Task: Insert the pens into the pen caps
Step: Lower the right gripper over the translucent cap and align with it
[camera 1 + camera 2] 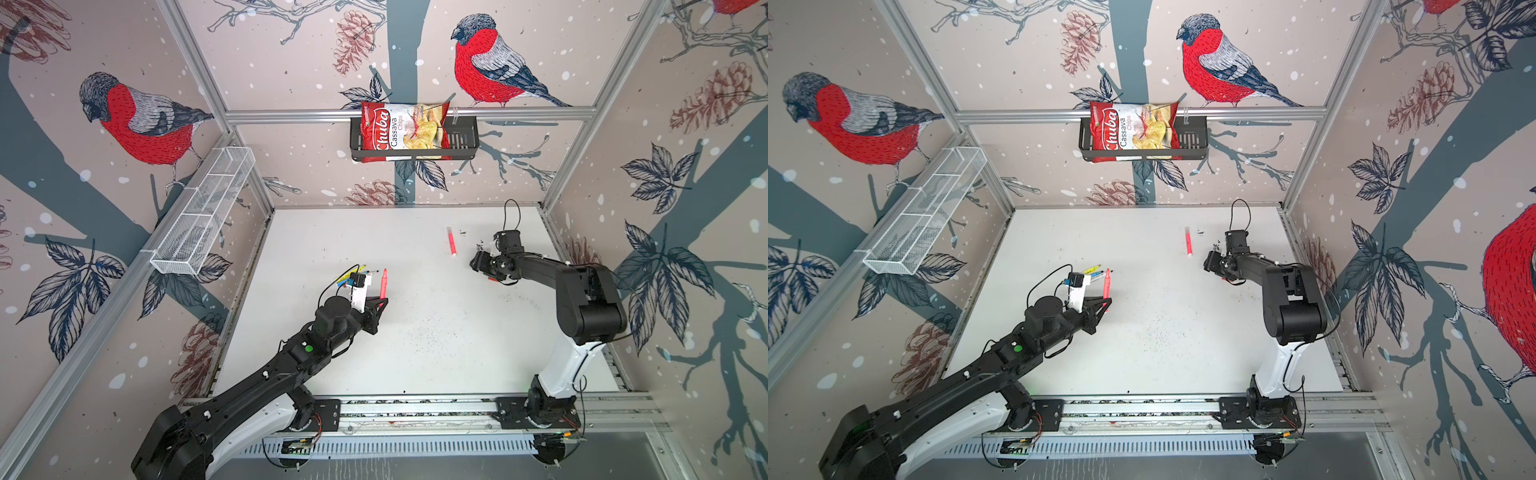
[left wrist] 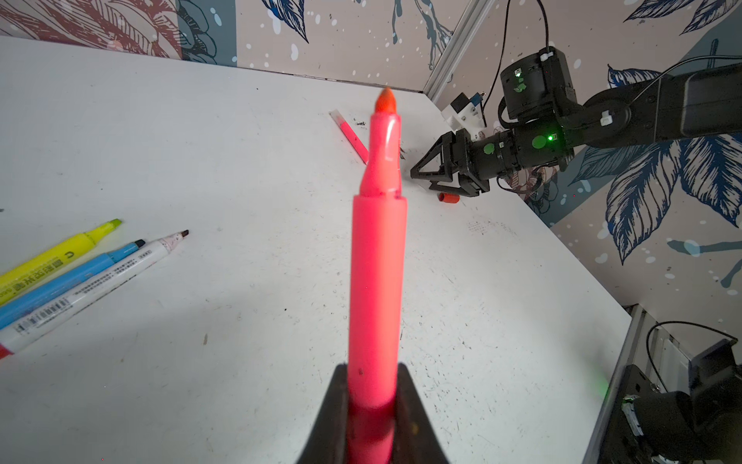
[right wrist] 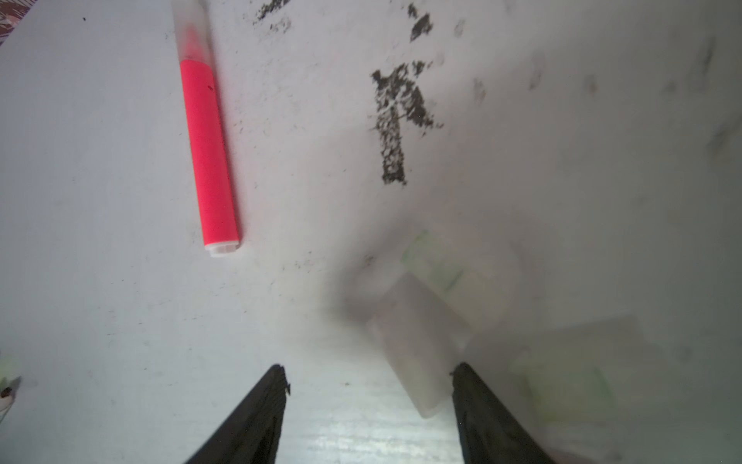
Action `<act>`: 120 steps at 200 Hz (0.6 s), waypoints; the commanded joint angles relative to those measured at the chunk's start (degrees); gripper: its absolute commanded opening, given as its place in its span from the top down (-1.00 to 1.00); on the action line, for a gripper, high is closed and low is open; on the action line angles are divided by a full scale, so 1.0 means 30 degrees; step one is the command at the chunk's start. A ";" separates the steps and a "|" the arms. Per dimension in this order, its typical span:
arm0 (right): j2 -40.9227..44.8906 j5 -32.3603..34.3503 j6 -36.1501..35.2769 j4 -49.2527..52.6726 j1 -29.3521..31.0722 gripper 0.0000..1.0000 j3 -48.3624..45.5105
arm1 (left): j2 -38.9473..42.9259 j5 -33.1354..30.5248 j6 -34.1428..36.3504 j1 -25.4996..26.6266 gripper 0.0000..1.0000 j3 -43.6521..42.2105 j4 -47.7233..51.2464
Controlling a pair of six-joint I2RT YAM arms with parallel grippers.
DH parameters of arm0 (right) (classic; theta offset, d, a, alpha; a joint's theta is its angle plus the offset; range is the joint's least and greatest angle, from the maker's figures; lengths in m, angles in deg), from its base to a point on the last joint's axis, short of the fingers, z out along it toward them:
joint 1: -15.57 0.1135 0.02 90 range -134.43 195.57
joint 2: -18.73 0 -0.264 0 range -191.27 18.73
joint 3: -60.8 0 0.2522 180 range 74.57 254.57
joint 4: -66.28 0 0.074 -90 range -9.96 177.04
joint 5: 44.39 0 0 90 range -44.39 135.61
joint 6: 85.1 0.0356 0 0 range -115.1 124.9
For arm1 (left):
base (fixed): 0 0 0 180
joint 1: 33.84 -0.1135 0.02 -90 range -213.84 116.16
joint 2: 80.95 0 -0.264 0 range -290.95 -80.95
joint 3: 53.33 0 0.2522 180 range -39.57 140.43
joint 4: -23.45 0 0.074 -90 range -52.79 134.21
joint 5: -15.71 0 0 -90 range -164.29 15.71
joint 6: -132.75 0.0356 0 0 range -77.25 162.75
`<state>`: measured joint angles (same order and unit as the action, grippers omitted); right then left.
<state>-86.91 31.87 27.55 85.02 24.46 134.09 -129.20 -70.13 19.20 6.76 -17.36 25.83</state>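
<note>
My left gripper (image 2: 371, 401) is shut on a neon pink pen (image 2: 377, 261), whose bare tip points away from the wrist; both top views show it (image 1: 382, 284) (image 1: 1106, 284). Yellow (image 2: 52, 257), blue (image 2: 76, 277) and white-bodied (image 2: 92, 289) pens lie uncapped together on the table beside it. A second pink pen (image 3: 208, 152) (image 1: 451, 241) lies at the back right with a clear cap on. My right gripper (image 3: 369, 377) (image 1: 478, 262) hangs open low over the table. A translucent pen cap (image 3: 417, 341) lies between its fingers, close to one. More blurred clear caps (image 3: 574, 361) lie beside it. A red cap (image 2: 448, 197) sits under the right arm.
A black wire basket (image 1: 461, 141) holding a chips bag (image 1: 399, 131) hangs on the back wall. A white mesh basket (image 1: 203, 212) is fixed to the left wall. Black smudges (image 3: 395, 120) mark the table near the capped pen. The arms' rail (image 1: 415, 409) runs along the front edge.
</note>
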 commanded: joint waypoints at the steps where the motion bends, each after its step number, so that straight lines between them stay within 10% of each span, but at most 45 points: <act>1: 0.0404 -0.2095 0.0402 -0.1114 0.0118 -0.33 -0.0406 | -0.0014 -0.0186 0.0321 0.0000 1.00 -0.0062 -0.0364; 120: -0.0932 -0.1162 -0.0723 0.1455 -0.0041 -0.32 0.3229 | 0.1022 -0.0495 0.0292 0.0002 1.00 -0.0294 0.0155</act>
<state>-88.22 27.19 27.14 86.63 23.80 141.63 -126.62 -71.26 19.20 6.76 -18.27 26.27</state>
